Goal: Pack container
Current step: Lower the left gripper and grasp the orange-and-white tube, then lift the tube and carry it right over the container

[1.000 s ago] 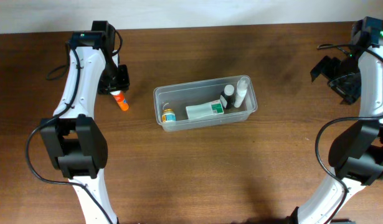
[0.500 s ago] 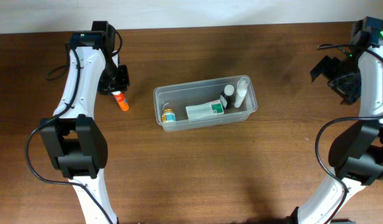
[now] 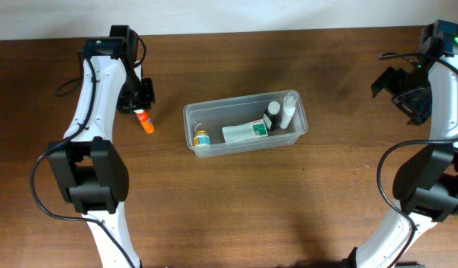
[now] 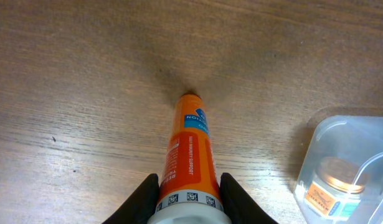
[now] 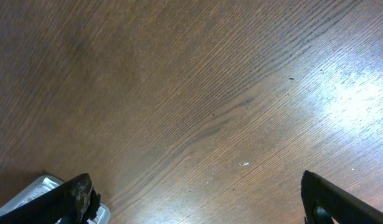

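Two black fingers (image 4: 143, 198) of your left jaws are pressed in on an orange tube (image 4: 189, 152), one on each side of its white end, so the left jaws are pinching the tube; its orange body, with a blue patch of label, runs away from the jaws and its far tip meets the wooden counter (image 4: 85, 74), where a soft shadow gathers; the tube is held nearly upright, with the gripped end at the top. From overhead, the tube (image 3: 145, 121) points out from under the left arm toward the container (image 3: 217, 119), near it but apart from it. That clear tub sits in the middle of the counter, its long sides slightly skewed; inside it you have a small gold-lidded jar (image 3: 202, 138) at the left end, a green and white box (image 3: 245, 132) lying in the middle, and a dark bottle (image 3: 272, 119) beside a white bottle (image 3: 288, 110) at the right end. The left wrist view catches the tub's near corner with the jar (image 4: 333, 186) behind the clear wall. Your right jaws are spread wide, with only bare counter between the two fingers (image 5: 76, 196); they hang at the far right edge, well apart from the container.
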Robot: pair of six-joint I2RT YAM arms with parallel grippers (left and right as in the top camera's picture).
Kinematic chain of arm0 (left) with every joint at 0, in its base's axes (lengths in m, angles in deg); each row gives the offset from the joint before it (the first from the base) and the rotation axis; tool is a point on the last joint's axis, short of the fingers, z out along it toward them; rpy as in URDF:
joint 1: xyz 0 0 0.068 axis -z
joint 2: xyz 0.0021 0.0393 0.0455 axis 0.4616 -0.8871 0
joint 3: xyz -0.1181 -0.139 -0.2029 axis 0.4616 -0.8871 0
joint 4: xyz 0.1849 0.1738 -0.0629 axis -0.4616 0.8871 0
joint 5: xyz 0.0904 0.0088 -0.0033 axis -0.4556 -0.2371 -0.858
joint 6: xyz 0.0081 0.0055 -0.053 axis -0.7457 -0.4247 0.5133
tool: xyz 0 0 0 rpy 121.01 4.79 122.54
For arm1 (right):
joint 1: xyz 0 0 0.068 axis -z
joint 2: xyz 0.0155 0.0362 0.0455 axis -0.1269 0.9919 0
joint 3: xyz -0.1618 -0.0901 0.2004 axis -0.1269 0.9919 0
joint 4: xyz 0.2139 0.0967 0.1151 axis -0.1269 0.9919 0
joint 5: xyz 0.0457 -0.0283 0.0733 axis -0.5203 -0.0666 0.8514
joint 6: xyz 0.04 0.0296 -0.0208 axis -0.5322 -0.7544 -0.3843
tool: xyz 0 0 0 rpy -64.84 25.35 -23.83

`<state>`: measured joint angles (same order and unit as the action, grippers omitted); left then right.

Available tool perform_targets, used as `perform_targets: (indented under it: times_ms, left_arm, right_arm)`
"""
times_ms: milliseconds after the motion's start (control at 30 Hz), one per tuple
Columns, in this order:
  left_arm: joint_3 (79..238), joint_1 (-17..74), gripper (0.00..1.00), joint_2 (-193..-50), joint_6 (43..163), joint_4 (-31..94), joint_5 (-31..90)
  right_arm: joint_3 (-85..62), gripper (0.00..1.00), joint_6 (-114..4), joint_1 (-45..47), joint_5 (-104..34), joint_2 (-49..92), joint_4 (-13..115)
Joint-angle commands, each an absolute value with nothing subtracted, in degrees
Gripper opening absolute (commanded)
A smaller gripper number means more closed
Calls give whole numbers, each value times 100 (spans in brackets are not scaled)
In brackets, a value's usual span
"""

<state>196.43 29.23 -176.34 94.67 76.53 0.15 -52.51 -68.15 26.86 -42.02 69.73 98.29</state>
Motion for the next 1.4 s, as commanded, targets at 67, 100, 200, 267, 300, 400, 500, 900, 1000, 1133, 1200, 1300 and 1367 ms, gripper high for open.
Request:
perform_targets:
  times_ms: [67,100,200,267,300,400,500,900,1000,1133,1200,1300,1367]
  left_arm:
    - [19820,2881,29,-17652,9388,7758,39]
    - [19877,2881,29,-17652,9388,7791,24]
    - [20161,2881,29,-17652,9388,7955,-7]
    - [20357,2881,29,-17652,9388,8088,-5]
    - [20493,2883,29,-17652,9391,8191,-5]
    - [20906,2888,29,-17652,9391,8517,0]
    - [21398,2925,29,-17652,9391,8869,6]
    - [23332,3784,29,-17520,9262,9400,574]
    - [23437,4162,29,-17451,9262,9400,577]
    - [23437,4741,29,-17422,9262,9400,574]
    - [23435,5023,29,-17422,9262,9400,557]
    - [23435,5380,29,-17422,9266,9398,384]
    - [23433,5504,29,-17422,9299,9400,161]
  right_arm:
    - [-5253,98,-6865,2682,-4274,6908,9814]
    - [-5253,98,-6865,2682,-4274,6908,9814]
    - [-5253,98,-6865,2682,-4274,6908,9814]
    - [-5253,99,-6865,2682,-4274,6908,9812]
    - [-5253,98,-6865,2682,-4274,6908,9814]
    - [-5253,98,-6863,2682,-4274,6908,9812]
    - [-5253,98,-6865,2682,-4274,6908,9814]
    - [-5253,98,-6865,2682,-4274,6908,9812]
    - [-5253,98,-6865,2682,-4274,6908,9814]
    - [-5253,98,-6865,2682,-4274,6908,9814]
    - [-5253,98,-6863,2682,-4274,6908,9814]
    - [-5253,98,-6865,2682,-4274,6908,9812]
    - [-5253,98,-6865,2682,-4274,6908,9814]
